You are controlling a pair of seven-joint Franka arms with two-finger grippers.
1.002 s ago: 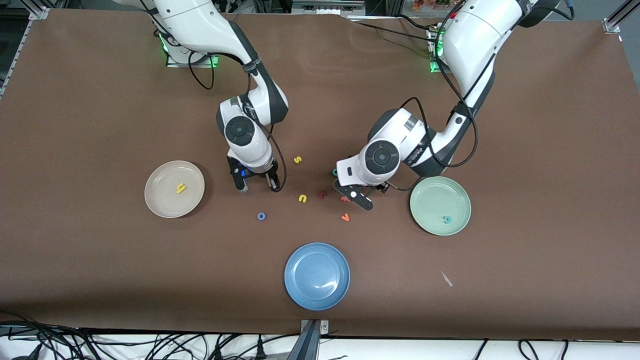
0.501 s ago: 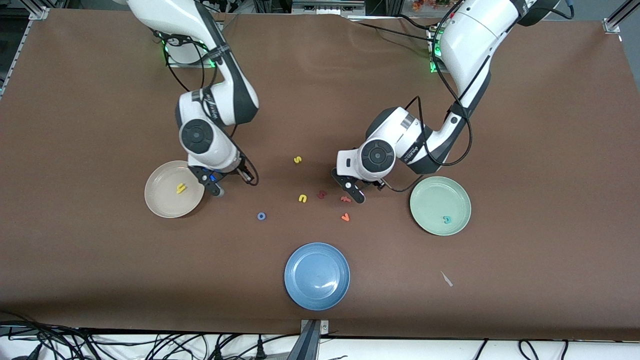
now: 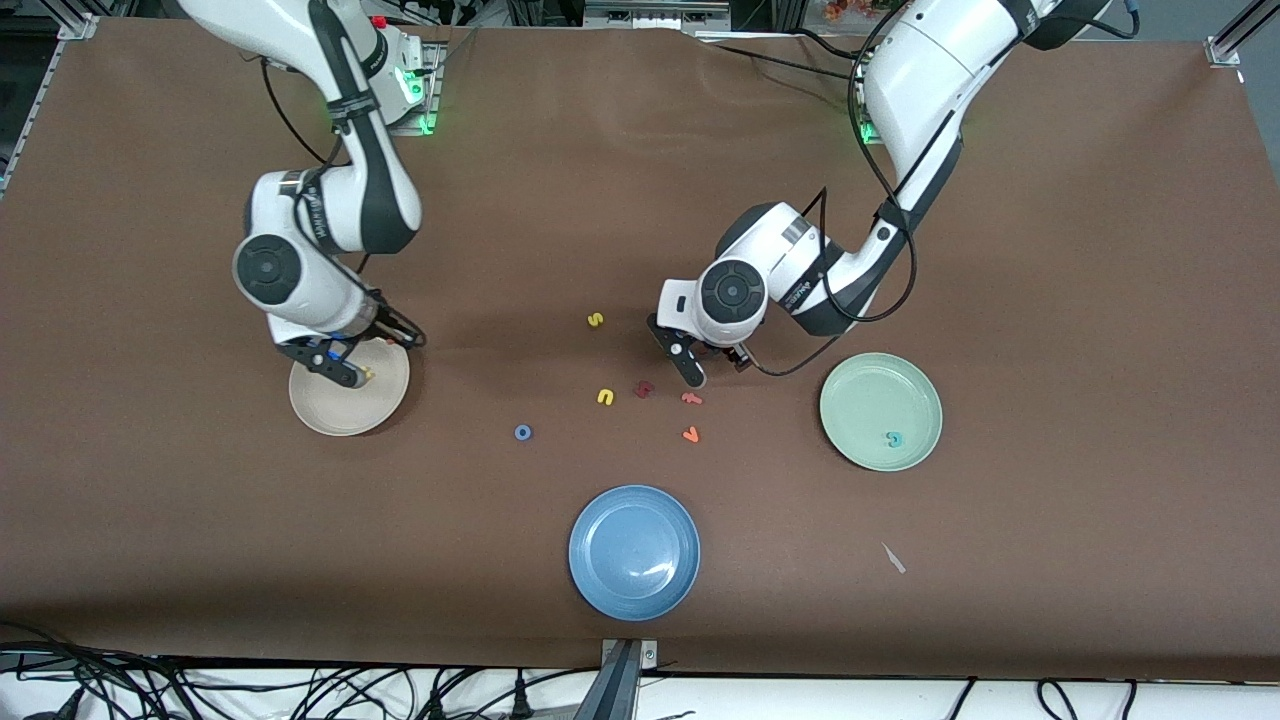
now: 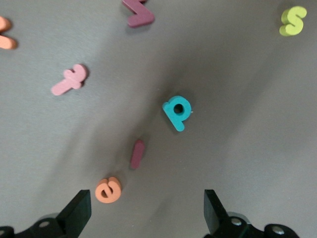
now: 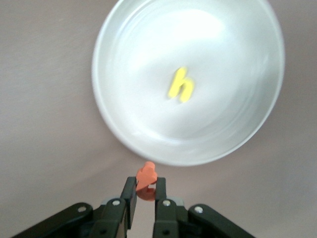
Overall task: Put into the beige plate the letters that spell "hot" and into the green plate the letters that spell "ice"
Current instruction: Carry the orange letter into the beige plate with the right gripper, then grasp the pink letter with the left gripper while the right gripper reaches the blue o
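Note:
My right gripper (image 3: 343,371) hangs at the rim of the beige plate (image 3: 340,412), shut on the orange t (image 5: 147,179). In the plate (image 5: 223,54) lies the yellow h (image 5: 181,85). The blue o (image 3: 522,432) rests on the table nearer the front camera. My left gripper (image 3: 712,363) hovers open over the loose letters, with nothing between its fingers (image 4: 77,214). Under it lie the orange e (image 4: 108,190) and the dark red i (image 4: 137,153), both hidden by the hand in the front view. The green plate (image 3: 870,395) holds the teal c (image 3: 893,439).
A blue plate (image 3: 634,552) sits near the front edge. Other loose letters: teal d (image 4: 177,112), yellow s (image 3: 595,320), yellow n (image 3: 605,397), chunky dark red letter (image 3: 644,389), and two orange ones (image 3: 691,398), (image 3: 690,434).
The right arm has swung from the middle of the table to the beige plate with the orange t. The left gripper has shifted a little toward the yellow s, over the letters.

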